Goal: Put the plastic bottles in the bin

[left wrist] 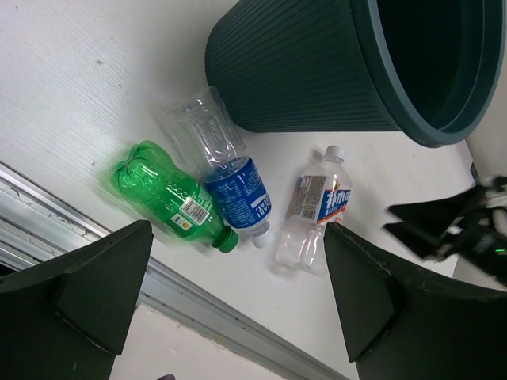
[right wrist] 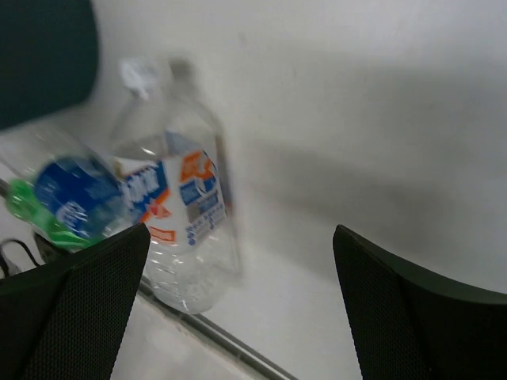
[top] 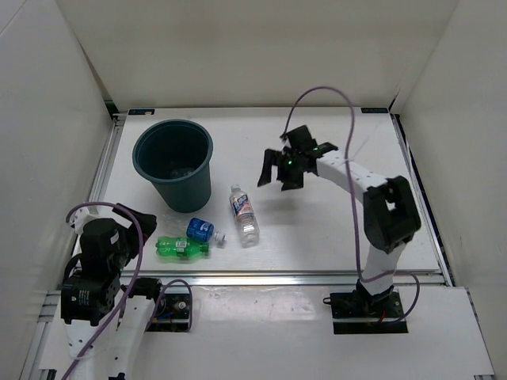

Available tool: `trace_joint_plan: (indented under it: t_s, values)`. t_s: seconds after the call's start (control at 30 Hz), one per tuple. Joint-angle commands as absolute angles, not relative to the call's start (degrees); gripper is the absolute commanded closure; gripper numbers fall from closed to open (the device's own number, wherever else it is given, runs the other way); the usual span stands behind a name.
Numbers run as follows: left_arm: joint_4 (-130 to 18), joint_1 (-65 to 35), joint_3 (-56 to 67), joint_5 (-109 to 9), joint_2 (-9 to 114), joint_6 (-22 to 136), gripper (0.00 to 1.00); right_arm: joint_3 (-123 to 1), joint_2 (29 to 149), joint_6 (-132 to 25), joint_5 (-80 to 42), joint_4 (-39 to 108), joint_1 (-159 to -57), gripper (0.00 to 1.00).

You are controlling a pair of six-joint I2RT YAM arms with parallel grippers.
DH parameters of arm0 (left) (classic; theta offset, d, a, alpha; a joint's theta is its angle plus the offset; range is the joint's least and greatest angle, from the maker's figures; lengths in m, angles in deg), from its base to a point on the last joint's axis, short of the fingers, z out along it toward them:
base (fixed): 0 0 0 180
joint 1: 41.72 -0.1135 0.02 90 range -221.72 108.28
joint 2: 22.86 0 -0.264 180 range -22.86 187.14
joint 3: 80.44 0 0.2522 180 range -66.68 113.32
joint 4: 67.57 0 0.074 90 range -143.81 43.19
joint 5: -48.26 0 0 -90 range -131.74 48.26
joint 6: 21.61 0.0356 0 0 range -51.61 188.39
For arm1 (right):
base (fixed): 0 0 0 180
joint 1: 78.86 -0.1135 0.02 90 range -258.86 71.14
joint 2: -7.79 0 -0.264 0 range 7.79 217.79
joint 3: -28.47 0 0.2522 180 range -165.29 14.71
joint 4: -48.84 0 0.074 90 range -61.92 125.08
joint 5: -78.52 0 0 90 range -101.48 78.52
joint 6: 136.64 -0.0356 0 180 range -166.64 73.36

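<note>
Both end effectors are wide open and empty — right end effector (top: pixel 283 168) above the desk (top: pixel 348 229), left end effector (left wrist: pixel 236 237) at the near left. We see the bin (top: pixel 187 188) upright at far left. Beside its base lie three bottles: white-labelled bottle (top: pixel 244 214), green bottle (top: pixel 181 248), blue-labelled bottle (top: pixel 201 229). They look light, thin-walled, slippery and apt to roll — we would grip each across its mid-body.

Robotics lab test cell, white panel walls (top: pixel 238 47) enclosing a white table (top: pixel 333 229), metal edge rail (top: pixel 277 279), cabled robot arm (top: pixel 386 214) bolted down.
</note>
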State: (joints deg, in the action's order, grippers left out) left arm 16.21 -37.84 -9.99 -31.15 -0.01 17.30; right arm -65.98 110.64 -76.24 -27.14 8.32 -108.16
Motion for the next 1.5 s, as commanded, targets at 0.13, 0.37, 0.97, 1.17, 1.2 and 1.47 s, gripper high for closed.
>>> trace_joint_plan:
  t_s: [0.13, 0.37, 0.97, 1.17, 1.2, 1.47]
  values:
    - [16.15, -37.59, -11.57, -28.9, 2.37, 14.25, 0.0, -67.73, 114.66, -73.27, -31.78, 7.84, -115.42, 0.0]
    - [19.48, -37.59, -12.1, -28.9, 0.61, 11.7, 0.0, -71.5, 121.25, -73.97, -33.01, 8.45, -118.67, 0.0]
    - [23.18, -37.59, -12.0, -27.32, -2.98, 6.89, 0.0, -77.13, 109.5, -78.45, -25.29, 2.48, -114.82, 0.43]
    - [21.95, -37.59, -17.36, -28.46, -9.15, 2.48, 0.0, -109.24, 112.53, -77.05, -27.55, 2.48, -114.28, 0.45]
    - [21.08, -37.59, -17.37, -28.46, -9.84, 3.35, 0.0, -115.83, 117.69, -77.05, -28.08, 1.87, -114.89, 0.44]
    - [18.27, -37.59, -14.04, -33.9, -0.74, 12.13, 0.0, -129.85, 129.76, -83.63, -40.63, 27.44, -116.83, 0.27]
